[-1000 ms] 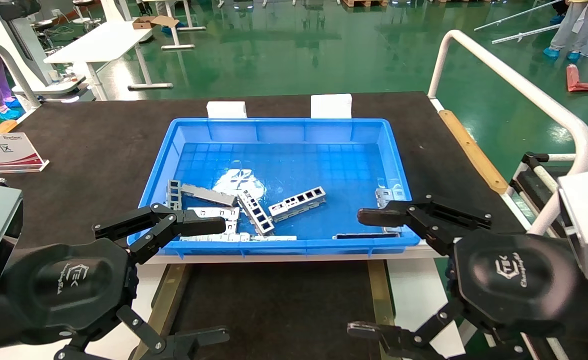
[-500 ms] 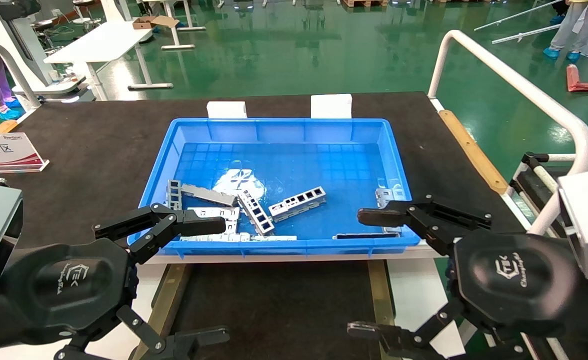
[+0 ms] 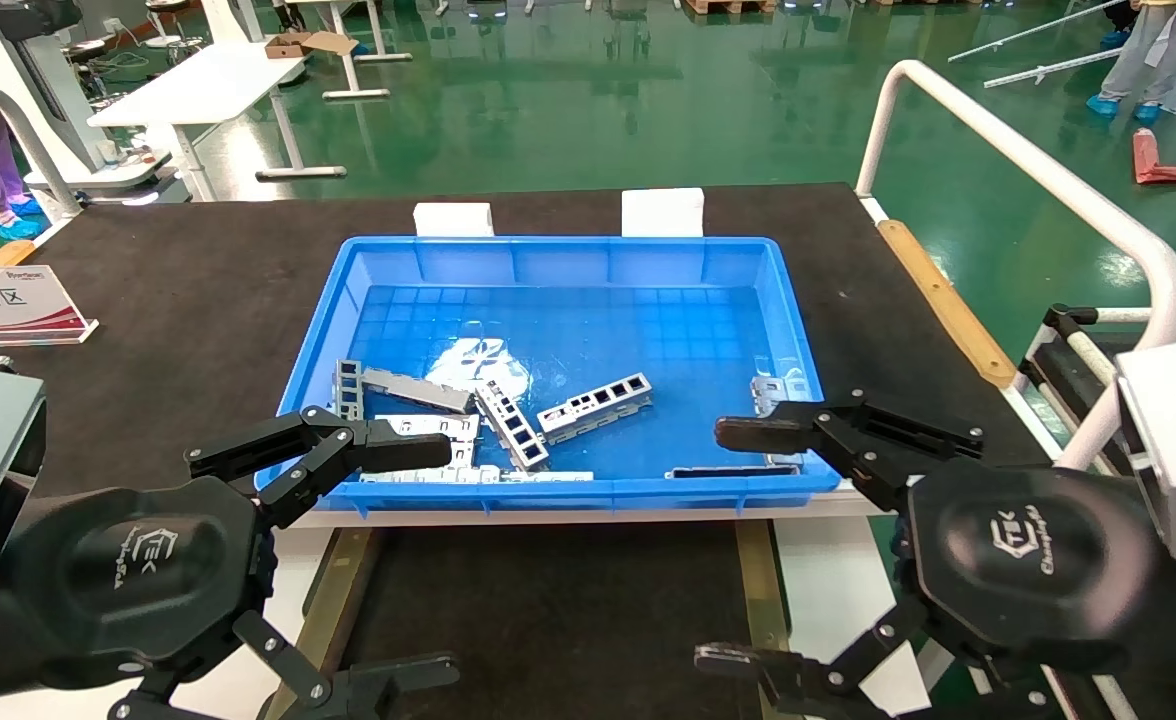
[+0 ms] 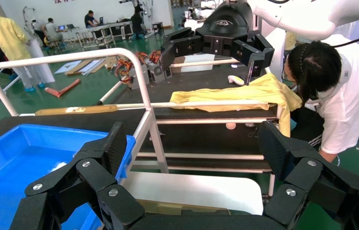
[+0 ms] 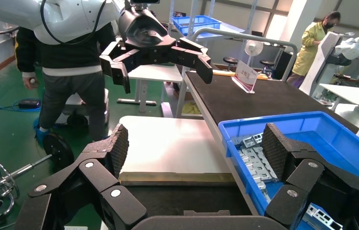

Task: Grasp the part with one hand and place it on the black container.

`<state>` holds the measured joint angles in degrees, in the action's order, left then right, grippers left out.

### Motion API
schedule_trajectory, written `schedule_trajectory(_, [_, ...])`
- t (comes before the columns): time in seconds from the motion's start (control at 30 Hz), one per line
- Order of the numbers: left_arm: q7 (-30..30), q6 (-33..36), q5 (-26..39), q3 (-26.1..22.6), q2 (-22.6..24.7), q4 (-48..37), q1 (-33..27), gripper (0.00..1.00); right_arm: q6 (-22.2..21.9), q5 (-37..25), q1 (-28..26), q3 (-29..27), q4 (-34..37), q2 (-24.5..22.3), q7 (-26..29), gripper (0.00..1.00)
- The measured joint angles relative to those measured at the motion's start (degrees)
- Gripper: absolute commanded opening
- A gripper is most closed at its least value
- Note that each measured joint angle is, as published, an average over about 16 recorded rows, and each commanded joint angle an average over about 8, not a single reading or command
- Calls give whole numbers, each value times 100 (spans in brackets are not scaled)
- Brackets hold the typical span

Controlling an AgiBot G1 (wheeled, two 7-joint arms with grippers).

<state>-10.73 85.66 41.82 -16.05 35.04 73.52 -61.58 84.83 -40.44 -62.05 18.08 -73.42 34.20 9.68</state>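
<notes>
Nothing has changed across the last second: both arms sit exactly where they were and the parts in the blue crate [image 3: 568, 300] have not shifted, so the task has not yet begun in earnest and no part is in hand.

The left gripper [image 3: 378, 560] hovers at about 7 o'clock of the crate, near its front-left corner, jaws spread wide and empty; the left wrist view confirms the open fingers [image 4: 112, 148] with nothing between them. The right gripper [image 3: 738, 545] mirrors it at about 5 o'clock, by the front-right corner, likewise released and empty, as the right wrist view shows.

The part [image 3: 596, 402], a grey ladder-like channel with square windows, lies loose on the crate floor just on the near side of centre, tilted toward 2 o'clock. A similar windowed channel [image 3: 513, 425] lies just to its left, its near end among flatter grey plates [image 3: 428, 428] along the front wall. Another small piece [image 3: 776, 388] sits at the right wall; what kind is hard to tell.

The black container [image 3: 548, 610], edged by olive-brass strips [image 3: 328, 590], lies directly in front of the crate at 6 o'clock, between the two grippers and bare.

Either arm could reach in; the central part looks the freest to grasp.
</notes>
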Motion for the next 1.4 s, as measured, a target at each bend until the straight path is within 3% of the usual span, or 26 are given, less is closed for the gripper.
schedule_trajectory(0.83, [151,16,130,-51,137,-191,-134,100,2,1,-3,3,4,0,-2,100])
schedule_trajectory(1.4, [650,130,815,-379,761,-1185,-939,100,1,3,-4,7,5,-1,-4,100])
